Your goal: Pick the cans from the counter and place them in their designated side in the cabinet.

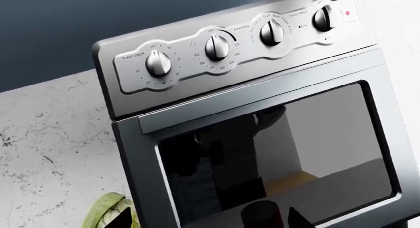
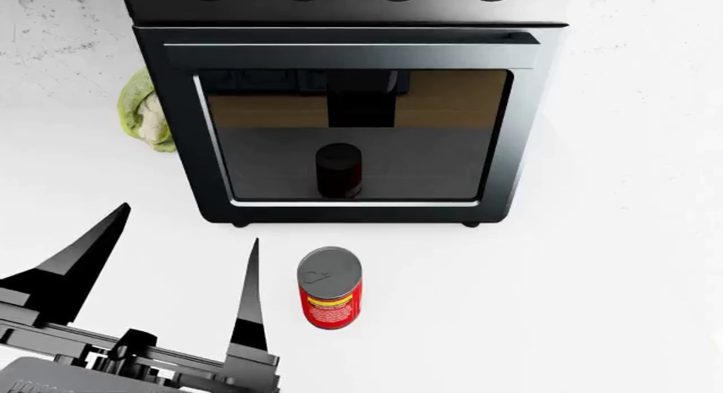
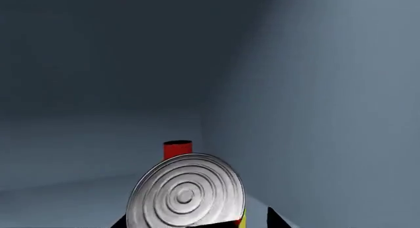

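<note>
Left gripper [image 2: 181,266] wide open beside upright can [image 2: 330,289] on counter [image 2: 587,274], before oven [image 2: 350,113]. Right gripper [image 3: 196,223] holding second can [image 3: 186,191]; grip state unclear.

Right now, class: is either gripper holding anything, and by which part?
The left gripper is open and empty. The right gripper seems to hold a can by its sides, between dark fingers; the contact itself is cut off.

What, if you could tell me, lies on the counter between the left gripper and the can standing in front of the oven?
Nothing: in the head view, only bare white counter separates the open left gripper from the can.
</note>
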